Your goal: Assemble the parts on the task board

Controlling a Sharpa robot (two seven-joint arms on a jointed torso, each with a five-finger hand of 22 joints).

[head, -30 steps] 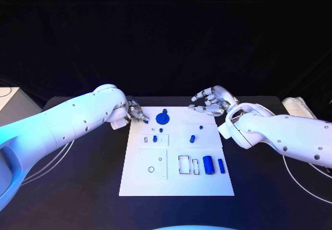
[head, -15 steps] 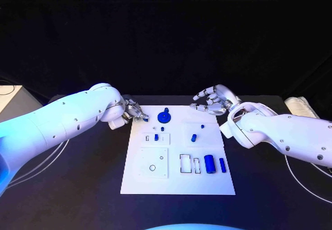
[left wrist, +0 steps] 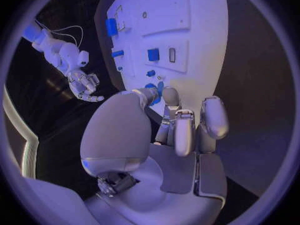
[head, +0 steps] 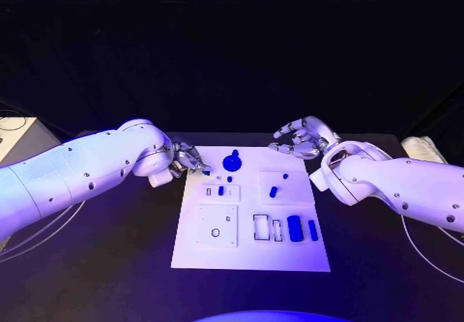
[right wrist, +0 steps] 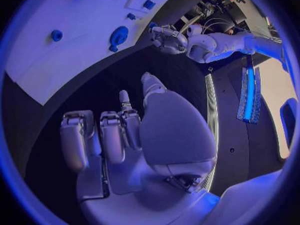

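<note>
Centre of frame: flat white board (head: pixel 251 255), small glossy blue parts (head: pixel 294 229) lower right. Left hand (head: pixel 186 162) at its upper-left corner, right hand (head: pixel 300 140) past the top edge; both curled, only the left holding a small blue part.

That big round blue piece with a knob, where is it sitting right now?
In the head view the round blue piece lies at the far end of the white task board, near the middle of that edge, just beside the left hand.

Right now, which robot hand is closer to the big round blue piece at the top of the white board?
Left. The left hand sits at the board's far left corner, close beside the round blue piece. The right hand hovers off the board's far right corner, farther away.
</note>
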